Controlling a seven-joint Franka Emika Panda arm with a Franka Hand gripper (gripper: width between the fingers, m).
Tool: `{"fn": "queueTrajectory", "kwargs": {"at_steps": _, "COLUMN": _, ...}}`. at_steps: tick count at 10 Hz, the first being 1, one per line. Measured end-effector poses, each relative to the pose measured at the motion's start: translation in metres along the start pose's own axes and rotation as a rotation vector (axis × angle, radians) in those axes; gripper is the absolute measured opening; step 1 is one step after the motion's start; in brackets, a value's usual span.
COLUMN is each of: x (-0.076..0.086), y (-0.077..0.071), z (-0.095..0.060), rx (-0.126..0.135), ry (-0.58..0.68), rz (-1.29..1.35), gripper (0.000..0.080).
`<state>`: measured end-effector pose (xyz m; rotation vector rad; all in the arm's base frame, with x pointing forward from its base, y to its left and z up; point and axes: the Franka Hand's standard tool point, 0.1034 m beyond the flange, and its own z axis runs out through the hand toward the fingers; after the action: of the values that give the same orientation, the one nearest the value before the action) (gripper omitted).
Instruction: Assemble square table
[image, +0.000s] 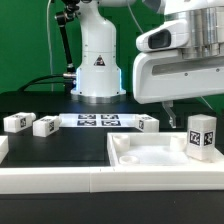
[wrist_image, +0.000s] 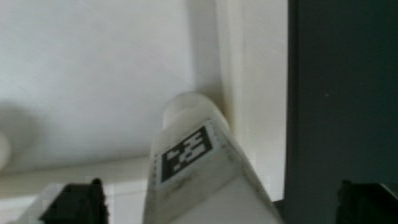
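White plastic tabletop (image: 150, 155) lies at the near edge of the surface (image: 60, 150), on the exterior view's right. One leg (image: 201, 135) stands upright in its corner, probably seated for screwing in. In the wrist view the gripper (wrist_image: 222, 203) is released and holds nothing, its jaws astride that leg (wrist_image: 192, 150), seemingly ready to grasp it.

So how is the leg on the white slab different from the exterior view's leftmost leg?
The leg on the slab stands upright; the leftmost leg lies on its side. The leg on the slab rests on the white tabletop, below the open jaws; the leftmost leg lies on the black surface, away from them. Both are short, white and tagged.
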<state>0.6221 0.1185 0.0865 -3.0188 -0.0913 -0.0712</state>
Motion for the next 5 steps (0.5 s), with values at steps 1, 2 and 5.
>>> {"fn": "queueTrajectory", "kwargs": {"at_steps": 1, "x": 0.0011, "y": -0.0004, "z": -0.0013, "rx": -0.009, "ry": -0.01, "rz": -0.105, "gripper": 0.0649}}
{"fn": "queueTrajectory", "kwargs": {"at_steps": 2, "x": 0.0026, "y": -0.0002, "z": -0.0019, "rx": -0.014, "ry": -0.025, "rz": -0.206, "gripper": 0.0649}}
{"fn": "queueTrajectory", "kwargs": {"at_steps": 5, "x": 0.0049, "y": 0.0014, "z": -0.0002, "rx": -0.013, "ry": -0.031, "rz": -0.382, "gripper": 0.0649}}
